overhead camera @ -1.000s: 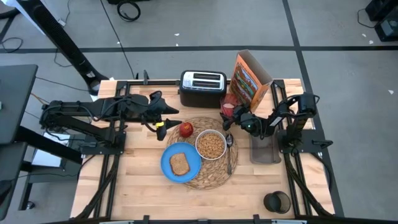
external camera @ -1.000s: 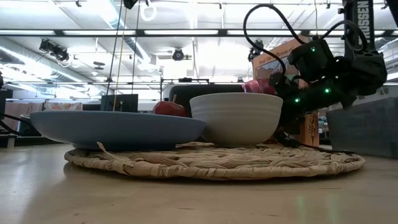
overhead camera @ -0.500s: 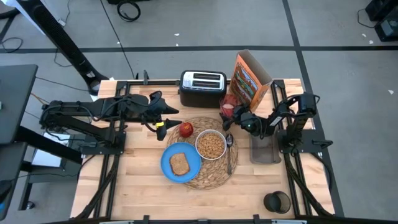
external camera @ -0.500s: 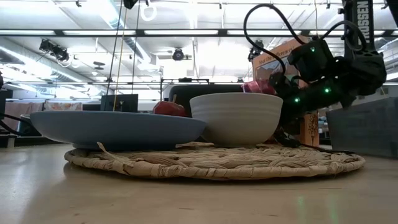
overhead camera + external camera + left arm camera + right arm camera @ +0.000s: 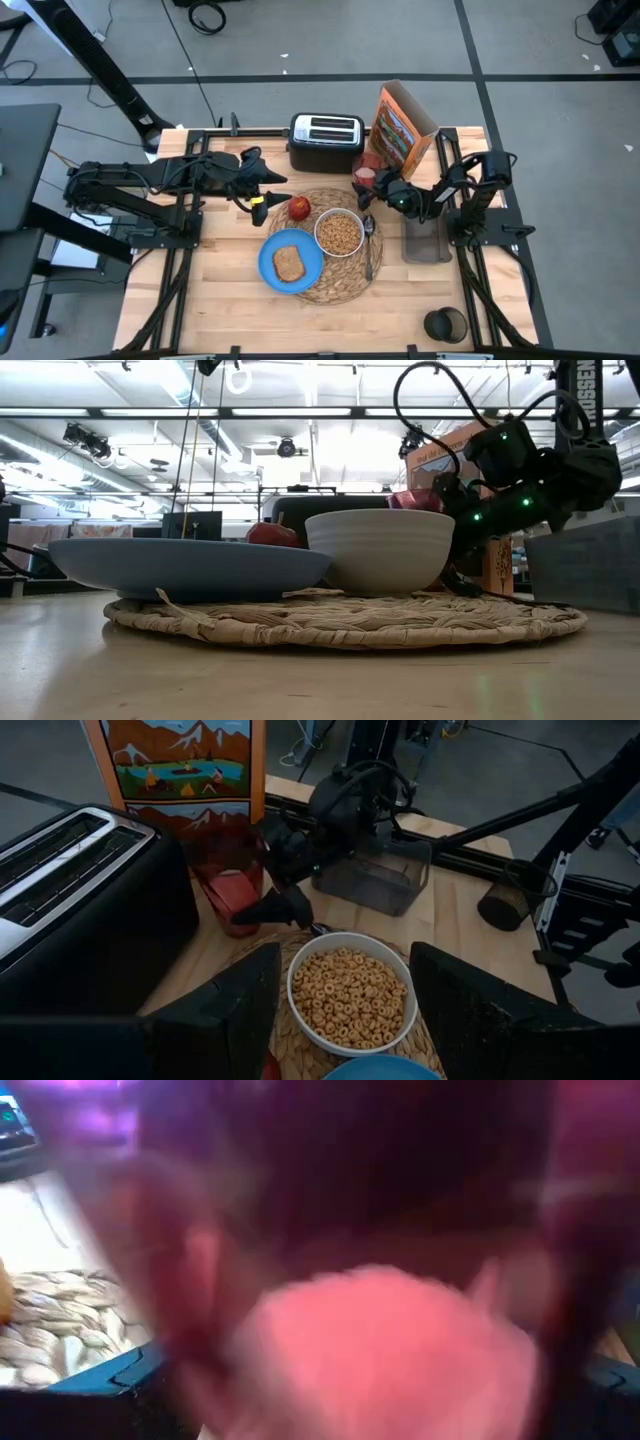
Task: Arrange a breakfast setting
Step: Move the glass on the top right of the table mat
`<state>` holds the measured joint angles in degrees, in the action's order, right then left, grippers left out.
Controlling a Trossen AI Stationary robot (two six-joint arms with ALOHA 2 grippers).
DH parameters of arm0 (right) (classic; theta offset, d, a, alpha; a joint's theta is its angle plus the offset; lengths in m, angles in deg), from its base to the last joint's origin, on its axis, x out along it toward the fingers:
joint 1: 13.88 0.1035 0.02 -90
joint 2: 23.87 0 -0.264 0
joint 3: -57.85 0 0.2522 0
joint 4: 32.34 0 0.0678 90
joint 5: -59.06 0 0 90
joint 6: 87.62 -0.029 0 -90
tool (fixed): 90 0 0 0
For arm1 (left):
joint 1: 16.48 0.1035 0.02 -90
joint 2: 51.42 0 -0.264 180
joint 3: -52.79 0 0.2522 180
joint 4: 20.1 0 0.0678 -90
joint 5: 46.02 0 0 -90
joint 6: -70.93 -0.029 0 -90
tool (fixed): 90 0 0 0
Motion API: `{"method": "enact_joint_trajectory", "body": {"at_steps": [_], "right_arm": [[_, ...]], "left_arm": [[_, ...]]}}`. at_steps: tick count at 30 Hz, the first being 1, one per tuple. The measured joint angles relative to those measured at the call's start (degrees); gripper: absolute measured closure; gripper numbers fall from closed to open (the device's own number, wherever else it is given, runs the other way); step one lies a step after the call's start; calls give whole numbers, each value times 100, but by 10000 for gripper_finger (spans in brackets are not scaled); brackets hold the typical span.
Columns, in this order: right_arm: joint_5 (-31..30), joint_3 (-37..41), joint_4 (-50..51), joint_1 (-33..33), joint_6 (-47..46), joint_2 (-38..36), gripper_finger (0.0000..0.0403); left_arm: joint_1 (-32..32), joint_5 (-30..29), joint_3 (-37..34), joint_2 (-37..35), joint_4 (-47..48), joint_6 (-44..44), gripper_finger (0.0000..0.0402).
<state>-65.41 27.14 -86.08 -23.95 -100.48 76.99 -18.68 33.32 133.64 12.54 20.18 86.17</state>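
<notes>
Step in hand, as I judge it: setting the pink-red cup (image 5: 366, 177) at the back right edge of the placemat (image 5: 335, 287) and letting go; to do it well the right pincer (image 5: 268, 912) should have the cup flat on the counter (image 5: 225, 300) before backing off, and draw back level, away from the bowl (image 5: 339, 234) and spoon (image 5: 369, 240), so a finger does not catch the cup wall and tip it toward the cereal box (image 5: 400, 125).

Left to right across the counter; left pincer (image 5: 257, 207) waits near the apple (image 5: 299, 208), fingers spread partway, holding nothing; blue plate (image 5: 270, 250) on the mat's left part carries the toast slice (image 5: 289, 265); apple sits on the mat behind the plate; white bowl just right of the plate, filled with ring cereal; spoon lies on the mat beside the bowl; toaster (image 5: 326, 141) behind the mat; cup upright between toaster and box, partly filled with something pale pink, right pincer at it; whether its fingers press the cup or stand clear, cannot tell; grey bin (image 5: 428, 243) to the right, contents unclear; dark cup (image 5: 445, 325) at the near right corner.
</notes>
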Motion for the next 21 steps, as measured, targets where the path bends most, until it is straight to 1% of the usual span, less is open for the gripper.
{"method": "enact_joint_trajectory", "body": {"at_steps": [9,11,21], "right_arm": [[25,0,333,31,41,-356,3],[112,0,504,31,-10,-445,3],[506,2,2064,73,-374,-1394,3]], "left_arm": [[0,-2,0,0,2,-60,173],[0,-2,0,0,4,-61,173],[0,-2,0,2,44,-43,173]]}}
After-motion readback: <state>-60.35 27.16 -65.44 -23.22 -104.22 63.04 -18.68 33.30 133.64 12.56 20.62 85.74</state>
